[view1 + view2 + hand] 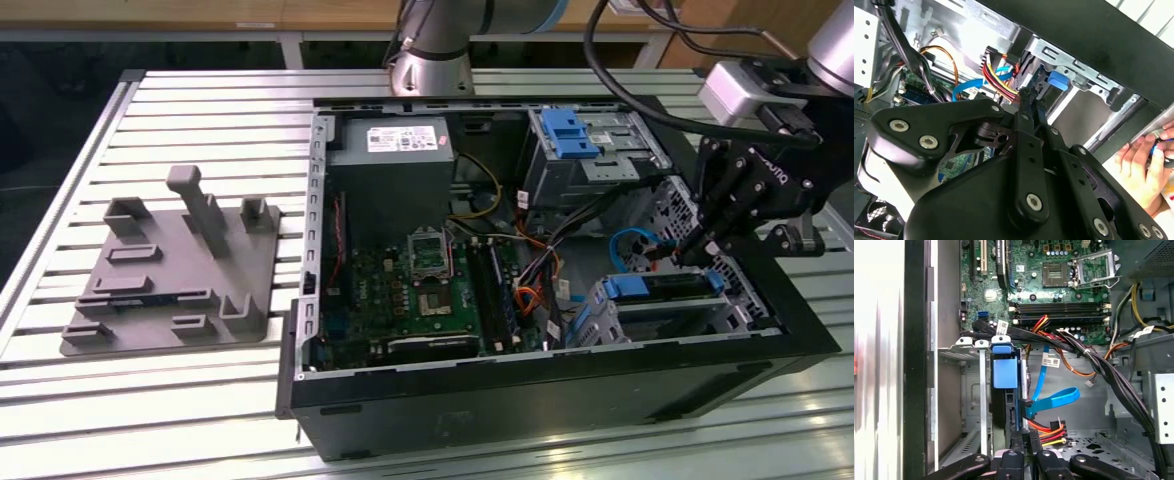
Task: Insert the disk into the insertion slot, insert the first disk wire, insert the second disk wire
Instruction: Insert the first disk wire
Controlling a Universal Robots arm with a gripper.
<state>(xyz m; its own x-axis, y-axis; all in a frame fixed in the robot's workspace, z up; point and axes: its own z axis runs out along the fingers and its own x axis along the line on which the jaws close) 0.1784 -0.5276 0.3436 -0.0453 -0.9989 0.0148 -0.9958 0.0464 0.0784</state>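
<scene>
The disk, framed in blue, lies inside the insertion slot, a silver cage at the case's front on the exterior view's right. In the first wrist view I see the disk's blue carrier edge-on in the cage. A blue flat wire ends in a black plug at the disk's edge. My gripper hangs just over that end of the disk. Its fingers are closed on a plug where the red-and-yellow wire ends.
A grey cage with a blue latch sits at the case's front. The motherboard and a thick black cable bundle lie beside the slot. A grey fixture plate rests on the table. A person's hand is outside the case.
</scene>
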